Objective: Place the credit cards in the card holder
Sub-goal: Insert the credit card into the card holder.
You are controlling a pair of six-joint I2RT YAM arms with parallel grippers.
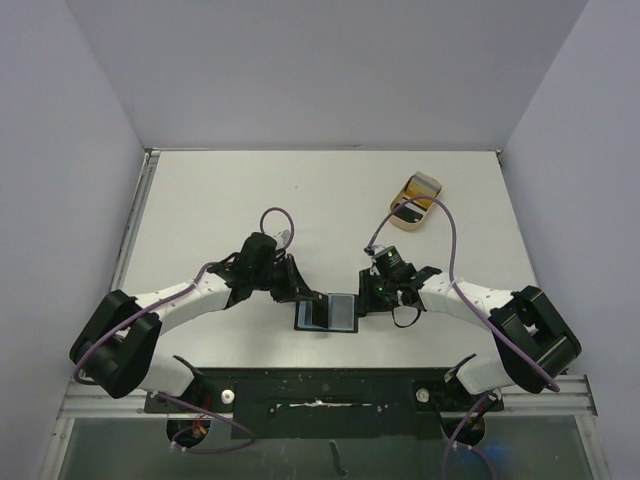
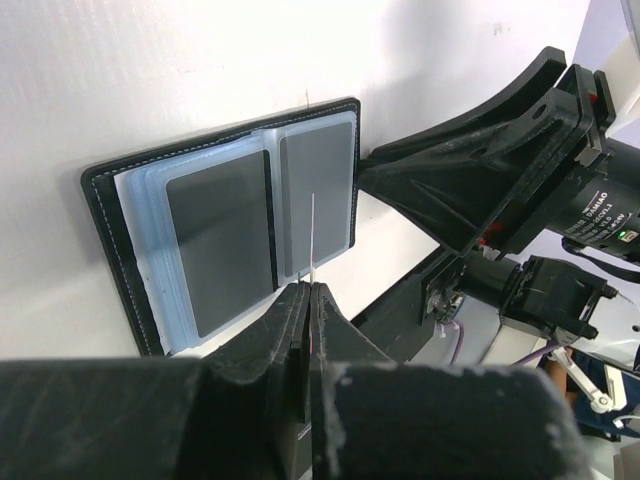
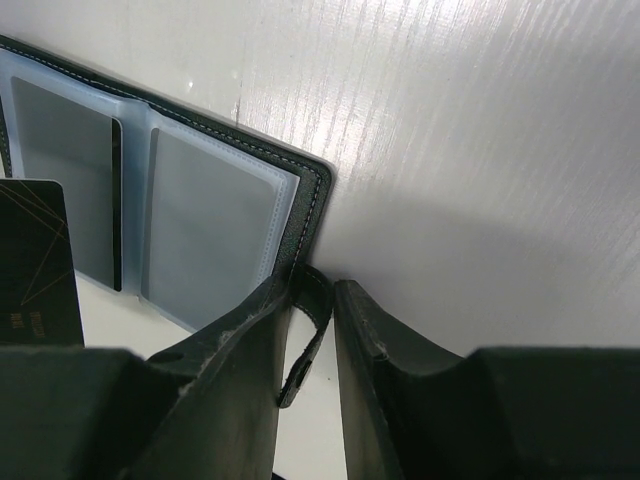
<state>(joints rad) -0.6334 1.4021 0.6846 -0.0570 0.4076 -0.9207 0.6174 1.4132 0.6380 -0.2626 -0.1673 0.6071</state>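
Left gripper (image 2: 308, 290), closest to its wrist lens: black scuffed fingers pressing together, pinching a dark card (image 3: 35, 265) that is showing there only as a thin pale edge. In the right wrist view the same card is showing a dark face with fine gold lines, hanging over the holder's 9 o'clock half.

Card holder (image 1: 327, 312) is lying open and flat on the white table (image 1: 250, 190), between the two grippers near the arm bases. Black stitched cover, clear bluish plastic sleeves stacking in layers, grey panels inside.

Right gripper (image 3: 312, 290) is sitting at the holder's 3 o'clock edge, fingers part open around the strap tab (image 3: 308, 345), which is curving up between them. This arm is crowding the holder's 3 o'clock side.

Beige oval tray (image 1: 397, 214) is sitting well apart at 1 o'clock, a tan-gold card (image 1: 420, 190) lying inside. Purple cable (image 1: 452, 250) is looping past it.
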